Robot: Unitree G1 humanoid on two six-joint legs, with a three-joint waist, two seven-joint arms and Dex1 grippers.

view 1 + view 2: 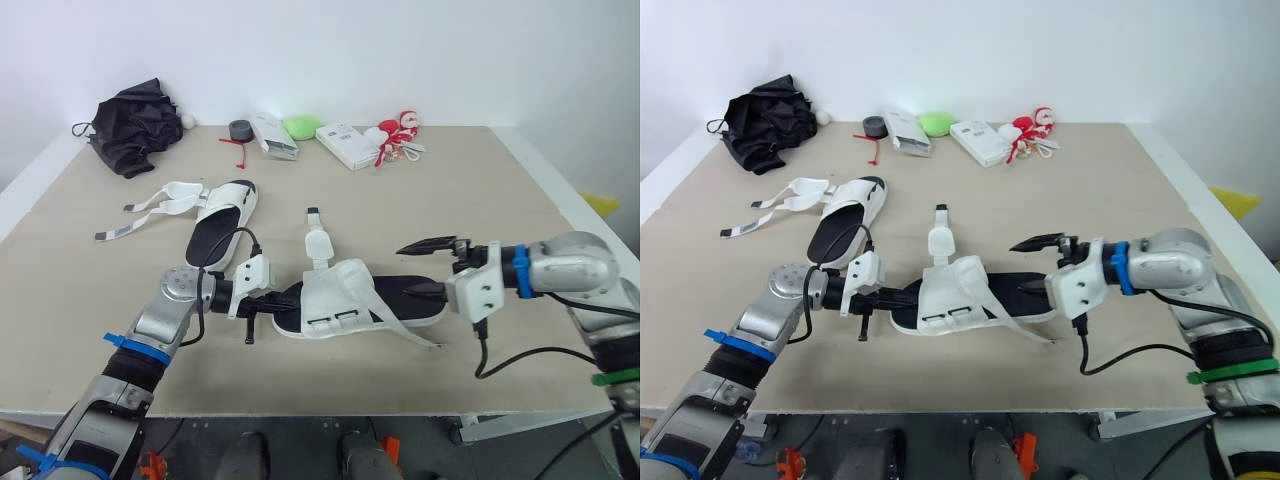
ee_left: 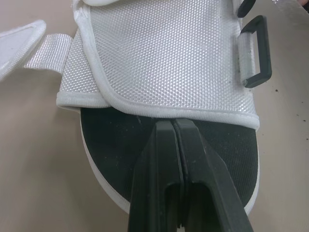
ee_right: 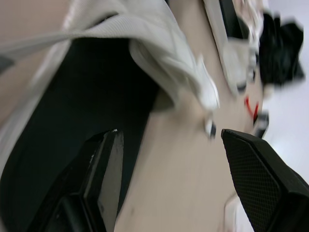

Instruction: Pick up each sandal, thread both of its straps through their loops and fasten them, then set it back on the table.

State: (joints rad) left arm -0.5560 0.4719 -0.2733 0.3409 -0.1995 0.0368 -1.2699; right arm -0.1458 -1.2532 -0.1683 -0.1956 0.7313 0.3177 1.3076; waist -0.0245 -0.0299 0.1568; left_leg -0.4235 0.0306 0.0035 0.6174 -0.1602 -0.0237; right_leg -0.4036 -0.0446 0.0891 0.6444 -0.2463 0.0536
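A: Where is the near sandal [image 1: 345, 300] lying?

B: It is lying flat on the tabletop [image 1: 480, 180], near the front edge, between the two hands. One strap [image 1: 316, 240] is pointing away towards the far side, and another [image 1: 410, 333] is trailing loose towards the front edge.

A: What is the left hand [image 2: 173, 124] doing?

B: Its fingers are pressing together with nothing between them. Their tips are resting on the black footbed, right at the edge of the white upper. A black loop [image 2: 255, 50] is sitting on that upper's side.

A: And the right hand [image 1: 428, 267]?

B: It is partly open at the sandal's other end. One finger [image 3: 104, 169] is hanging over the footbed and the other [image 3: 260, 179] is hovering over bare tabletop.

A: And the far sandal [image 1: 222, 215]?

B: It is lying further back on the left, close behind the left hand, with its unfastened straps [image 1: 160, 203] spreading out to the left.
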